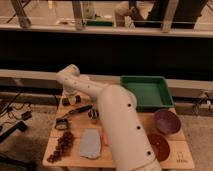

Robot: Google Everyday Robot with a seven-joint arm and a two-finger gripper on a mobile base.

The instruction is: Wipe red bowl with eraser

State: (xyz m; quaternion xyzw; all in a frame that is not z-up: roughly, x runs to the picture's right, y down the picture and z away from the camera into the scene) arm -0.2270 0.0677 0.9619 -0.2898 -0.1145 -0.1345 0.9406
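1. White and thick-limbed, the robot arm [122, 130] rises from the near edge of the view, bends back to the left, and ends in the pincer [73, 99], which sits low over the far left corner of the pale wooden bench [179, 151].
2. Whether the pincer is wide, narrow or holding anything cannot be told. Only dark shapes show beneath the wrist.
3. The small black eraser cannot be told apart from those dark shapes at the pincer.
4. The round glossy orange-red bowl [160, 146] stands well apart from the pincer, far to its right in the view and at the near edge of the bench. The arm covers the bowl's left side.
5. A dark purple-maroon bowl [167, 121] sits just beyond the red bowl, also far right of the pincer.
6. A green rectangular tray [148, 92] lies to the pincer's right, at about the same depth, on the other side of the arm.
7. A long black-handled utensil [75, 112] lies slantwise just nearer than the pincer.
8. A small dark object [93, 115] stands by the utensil's right end, close beside the arm.
9. A flat blue-grey rectangular sponge [90, 144] lies nearer still, slightly to the pincer's right.
10. A reddish-brown lumpy cluster [62, 146] lies left of the sponge, almost straight towards the viewer from the pincer.
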